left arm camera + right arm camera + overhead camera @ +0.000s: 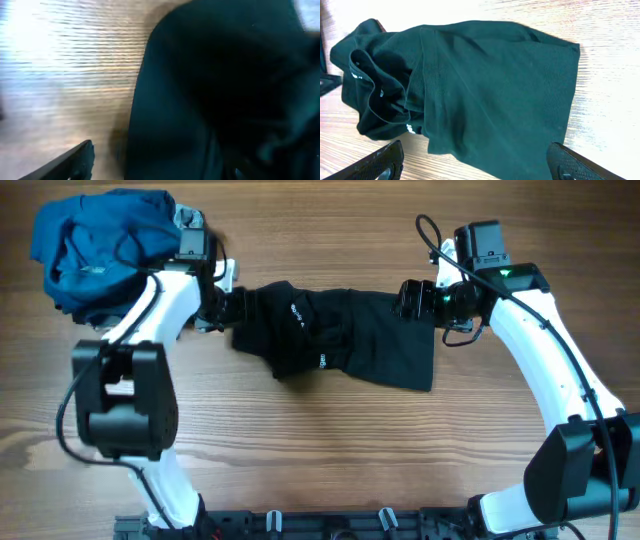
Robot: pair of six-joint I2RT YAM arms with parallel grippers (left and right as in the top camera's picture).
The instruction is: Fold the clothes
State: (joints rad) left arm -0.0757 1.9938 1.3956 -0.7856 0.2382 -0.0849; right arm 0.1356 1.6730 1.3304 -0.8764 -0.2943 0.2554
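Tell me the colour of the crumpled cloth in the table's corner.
The bundle is blue, best seen in the overhead view.

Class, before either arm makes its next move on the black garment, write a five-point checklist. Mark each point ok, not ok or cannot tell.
1. Black fabric garment spread flat: not ok. Its left half is bunched into folds.
2. Right gripper open and free of cloth: ok. Its jaws stand wide apart, holding nothing.
3. Left gripper has hold of the garment's left end: cannot tell. Its wrist view is blurred.
4. Crumpled blue garment lies apart from the black one: ok.
5. The black garment's right edge lies straight: ok in the right wrist view.
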